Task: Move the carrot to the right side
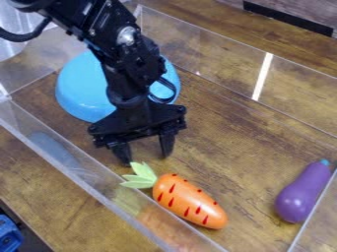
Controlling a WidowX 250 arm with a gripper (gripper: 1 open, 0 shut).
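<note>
1. You are looking at a dark wooden tabletop [250,138] with visible plank seams and grain.
2. Clear plastic walls [79,169] fence the work area; one runs along the near-left edge, another along the far side.
3. A bright streak of light [263,75] reflects off the far clear wall.
4. At the upper right corner you can see a dark strip and more of the wooden surface.

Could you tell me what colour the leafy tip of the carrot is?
Yellow-green, on the orange carrot with short dark-red stripes; the camera view shows it clearly.
</note>
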